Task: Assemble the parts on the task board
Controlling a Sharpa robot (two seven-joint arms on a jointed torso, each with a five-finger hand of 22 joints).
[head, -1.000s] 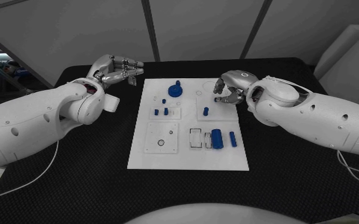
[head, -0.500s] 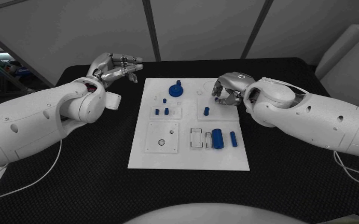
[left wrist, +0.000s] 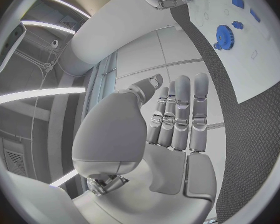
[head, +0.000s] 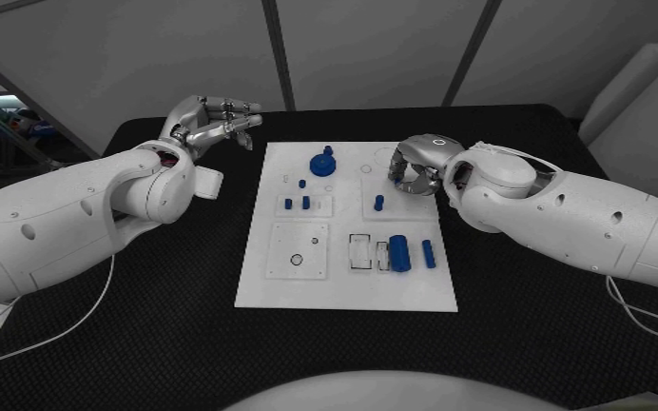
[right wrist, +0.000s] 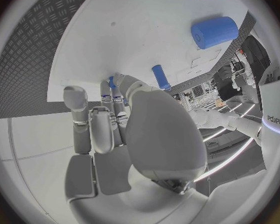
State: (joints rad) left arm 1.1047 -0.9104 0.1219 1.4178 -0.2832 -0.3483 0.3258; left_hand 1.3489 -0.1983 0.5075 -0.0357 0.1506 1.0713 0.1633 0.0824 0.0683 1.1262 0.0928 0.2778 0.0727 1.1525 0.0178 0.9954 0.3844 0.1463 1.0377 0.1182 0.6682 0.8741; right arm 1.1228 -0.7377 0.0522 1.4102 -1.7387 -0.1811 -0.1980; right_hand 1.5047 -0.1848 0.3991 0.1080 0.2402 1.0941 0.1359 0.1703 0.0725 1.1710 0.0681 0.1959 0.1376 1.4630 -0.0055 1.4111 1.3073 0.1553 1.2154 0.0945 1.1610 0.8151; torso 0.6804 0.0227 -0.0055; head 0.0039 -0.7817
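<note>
we see the left hand (head: 216,124) raised off the task board's (head: 281,292) far left corner, fingers apart, holding nothing. the right hand (head: 416,166) curls over the board's far right edge — whether it grips a blue part (right wrist: 110,81) we cannot tell.

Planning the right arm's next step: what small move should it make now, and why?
Probably close the right fingers on the small blue peg between their tips: the fingers are down at the board around it, while the left hand waits off the board.
</note>
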